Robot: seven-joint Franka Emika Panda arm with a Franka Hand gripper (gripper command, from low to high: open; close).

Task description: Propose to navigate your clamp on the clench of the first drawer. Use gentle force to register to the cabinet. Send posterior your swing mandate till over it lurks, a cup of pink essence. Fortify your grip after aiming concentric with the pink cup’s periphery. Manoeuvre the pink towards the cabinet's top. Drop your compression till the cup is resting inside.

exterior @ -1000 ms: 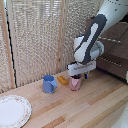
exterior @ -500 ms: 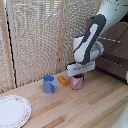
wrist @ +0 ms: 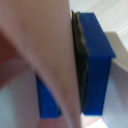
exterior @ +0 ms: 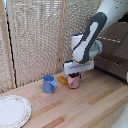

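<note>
The cup (exterior: 74,81) stands on the surface (exterior: 95,107) near its back edge, about midway along. The end effector (exterior: 75,75) is directly over the cup and down at its rim; in the wrist view a finger (wrist: 95,65) lies against the cup (wrist: 30,45) wall. A mug (exterior: 49,84) stands beside the cup, toward the exterior view's left. A plate (exterior: 13,111) lies by the front left corner. The cabinet (exterior: 114,56) stands at the right, behind the surface.
</note>
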